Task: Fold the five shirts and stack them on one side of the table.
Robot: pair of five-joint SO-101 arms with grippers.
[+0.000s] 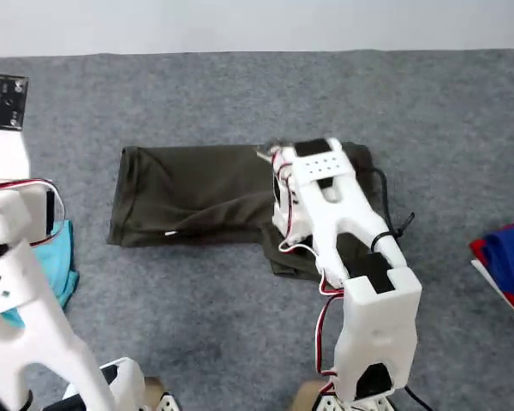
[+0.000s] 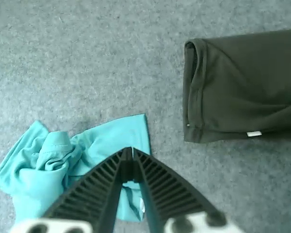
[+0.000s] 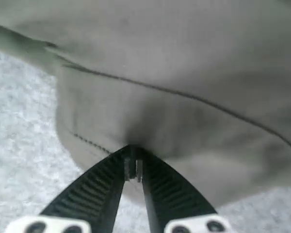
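The dark green shirt (image 1: 188,193) lies partly folded in the middle of the grey surface (image 1: 240,94). The right gripper (image 3: 131,167) is clamped on its cloth near the lower edge, probably to draw a fold over. The left gripper (image 2: 132,154), tips together and holding nothing, hangs above the crumpled teal shirt (image 2: 53,155) at the left edge of the frame, likely the next one to fold.

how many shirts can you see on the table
3: an olive shirt in the middle, a teal shirt by the left arm, a blue-red one at the right edge. Others may be hidden.
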